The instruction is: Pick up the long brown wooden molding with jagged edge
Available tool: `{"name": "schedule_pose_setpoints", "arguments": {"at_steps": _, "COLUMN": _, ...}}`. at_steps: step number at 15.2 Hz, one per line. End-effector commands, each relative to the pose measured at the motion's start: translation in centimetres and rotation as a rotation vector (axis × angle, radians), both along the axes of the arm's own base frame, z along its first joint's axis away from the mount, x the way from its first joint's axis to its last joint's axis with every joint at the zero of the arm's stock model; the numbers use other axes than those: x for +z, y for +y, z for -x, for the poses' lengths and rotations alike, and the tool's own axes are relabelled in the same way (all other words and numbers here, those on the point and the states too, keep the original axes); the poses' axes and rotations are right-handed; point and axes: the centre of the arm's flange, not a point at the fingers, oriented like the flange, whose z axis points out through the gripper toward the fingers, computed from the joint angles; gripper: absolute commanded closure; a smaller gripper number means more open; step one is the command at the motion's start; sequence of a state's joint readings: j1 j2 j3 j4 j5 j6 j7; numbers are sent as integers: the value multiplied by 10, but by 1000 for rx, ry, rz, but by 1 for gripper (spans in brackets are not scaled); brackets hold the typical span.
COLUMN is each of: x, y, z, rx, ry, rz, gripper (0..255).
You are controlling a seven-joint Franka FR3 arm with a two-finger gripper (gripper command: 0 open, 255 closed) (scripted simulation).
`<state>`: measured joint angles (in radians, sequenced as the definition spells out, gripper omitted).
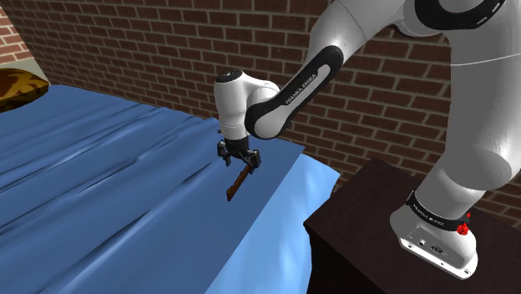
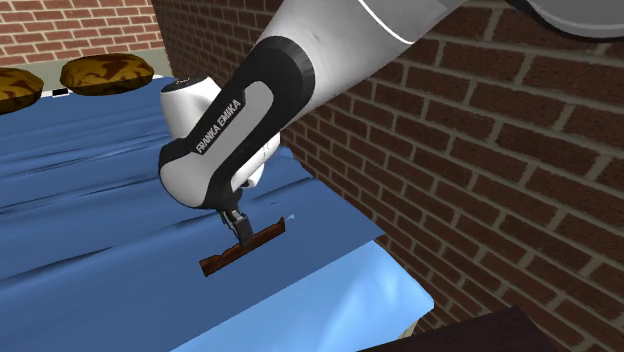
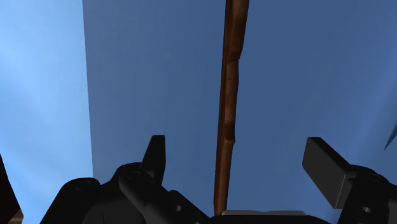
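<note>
Molding (image 3: 226, 114) slim, brown, jagged-edged; tool (image 3: 236, 147) with black fingers (image 3: 156, 158) parted either side.

The molding (image 3: 229, 95) between the black fingers (image 3: 154, 156) was brown with darker patches; the bed (image 1: 100, 192) was blue, the wall (image 1: 167, 42) red brick.

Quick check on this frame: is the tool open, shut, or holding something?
The tool: open. The brown molding runs between its fingers, which stand apart and do not touch it, so nothing is held.
</note>
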<state>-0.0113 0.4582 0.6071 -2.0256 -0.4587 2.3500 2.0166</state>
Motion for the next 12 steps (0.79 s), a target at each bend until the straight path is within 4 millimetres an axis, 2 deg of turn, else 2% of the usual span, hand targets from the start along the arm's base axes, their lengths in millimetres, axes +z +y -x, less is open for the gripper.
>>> {"name": "schedule_pose_setpoints", "arguments": {"at_steps": 1, "x": -12, "y": 0, "z": -2, "rx": -3, "ry": 0, "rz": 0, "gripper": 0}}
{"name": "schedule_pose_setpoints", "arguments": {"at_steps": 4, "x": -31, "y": 0, "z": -2, "rx": -3, "ry": 0, "rz": 0, "gripper": 0}}
{"name": "schedule_pose_setpoints", "arguments": {"at_steps": 6, "x": -31, "y": 0, "z": -2, "rx": -3, "ry": 0, "rz": 0, "gripper": 0}}
{"name": "schedule_pose_setpoints", "arguments": {"at_steps": 7, "x": -30, "y": 0, "z": -2, "rx": -3, "ry": 0, "rz": 0, "gripper": 255}}
{"name": "schedule_pose_setpoints", "arguments": {"at_steps": 12, "x": -30, "y": 0, "z": -2, "rx": -3, "ry": 0, "rz": 0, "gripper": 255}}
